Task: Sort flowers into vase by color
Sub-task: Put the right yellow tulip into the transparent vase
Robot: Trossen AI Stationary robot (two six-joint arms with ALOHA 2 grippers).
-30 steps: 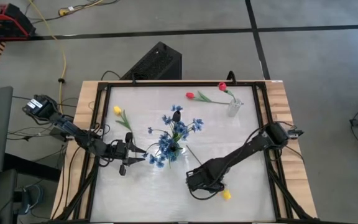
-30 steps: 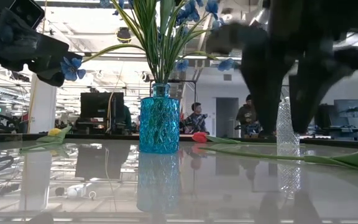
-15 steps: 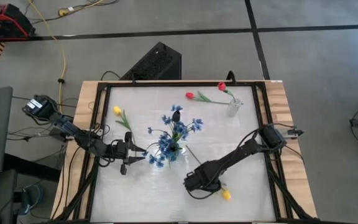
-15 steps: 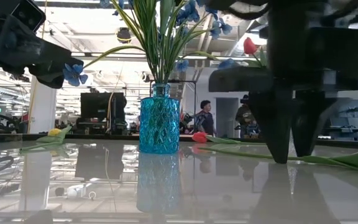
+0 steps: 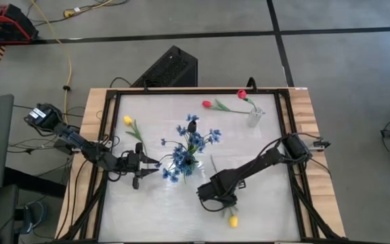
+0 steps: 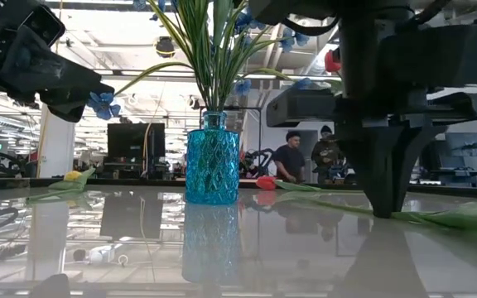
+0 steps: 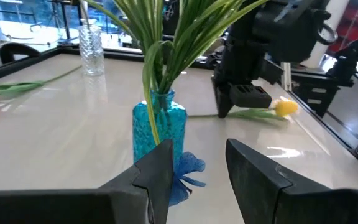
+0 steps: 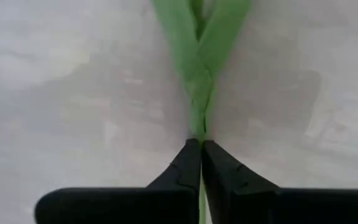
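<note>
Flower count: two yellow tulips, two red tulips, one bunch of blue sprays.
The faceted blue glass vase (image 5: 187, 163) on the white desk (image 5: 263, 203) holds the blue blossom sprays (image 5: 193, 144). The clear glass vase (image 5: 254, 118) holds one red tulip (image 5: 242, 94); the other red tulip (image 5: 207, 104) lies beside it. One yellow tulip (image 5: 128, 120) lies left of the blue vase. The right gripper (image 8: 201, 163), jaws closed, pinches the stem of the second yellow tulip (image 5: 233, 220) below-right of the blue vase. The left gripper (image 7: 196, 163), jaws part open, sits left of the blue vase.
</note>
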